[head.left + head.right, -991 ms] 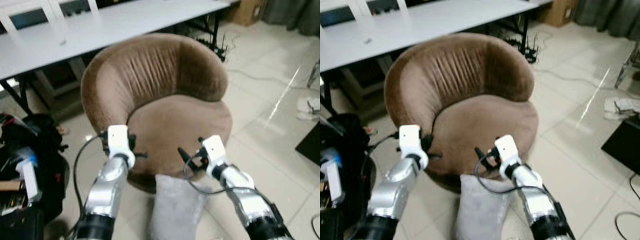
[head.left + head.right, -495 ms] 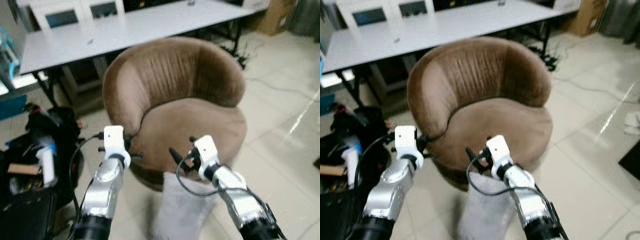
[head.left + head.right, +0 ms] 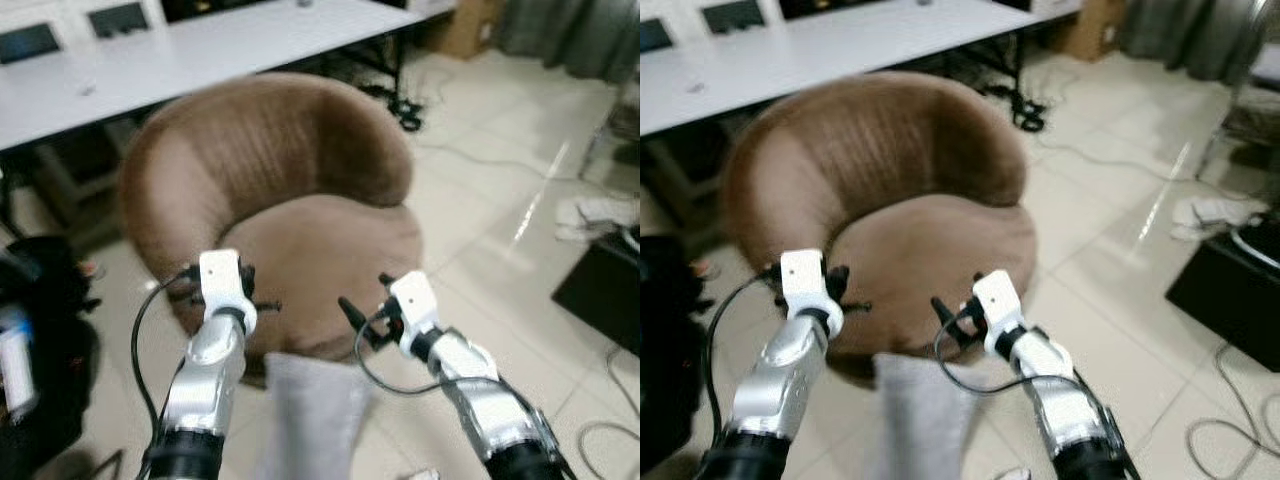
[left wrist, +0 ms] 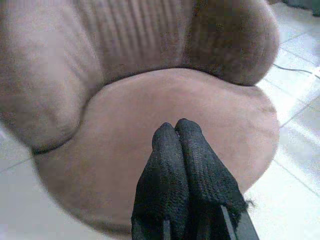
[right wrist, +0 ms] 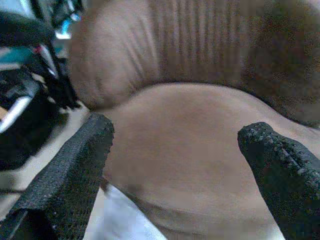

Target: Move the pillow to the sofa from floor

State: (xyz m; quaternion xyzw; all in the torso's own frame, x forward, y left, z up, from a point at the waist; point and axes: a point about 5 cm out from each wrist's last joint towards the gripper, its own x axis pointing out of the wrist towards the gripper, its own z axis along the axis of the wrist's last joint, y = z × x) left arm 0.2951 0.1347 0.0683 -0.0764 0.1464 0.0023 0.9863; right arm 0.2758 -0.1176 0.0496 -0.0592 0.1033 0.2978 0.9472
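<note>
Pale floor tiles [image 3: 470,230] ran out to the robot's right, with a long white table [image 3: 200,45] across the back of the room and loose cables [image 3: 600,440] trailing near a black box [image 3: 600,300]. Compared with half a second before, the whole scene had slid leftward in both eye views and gone soft with blur, so the head had swung or the body had stepped; the furniture itself had not shifted.

Largest in front was the brown round sofa [image 3: 290,190], its seat bare, which meant the goal spot was free. Below it, standing on the floor and leaning against the sofa's front edge, was the grey pillow [image 3: 305,415], between the two arms and lower than both grippers. It had not been lifted.

At the robot's left side sat a black bag [image 3: 35,330] with clutter.

The left gripper [image 4: 176,131] hung over the seat front with its fingers pressed together on nothing. The right gripper [image 5: 175,137] was spread wide, its fingertips [image 5: 95,132] well apart, aimed at the seat with a corner of the pillow just below. Neither touched the pillow, so I judged the grasp as not yet begun; both arms would need to drop toward it.
</note>
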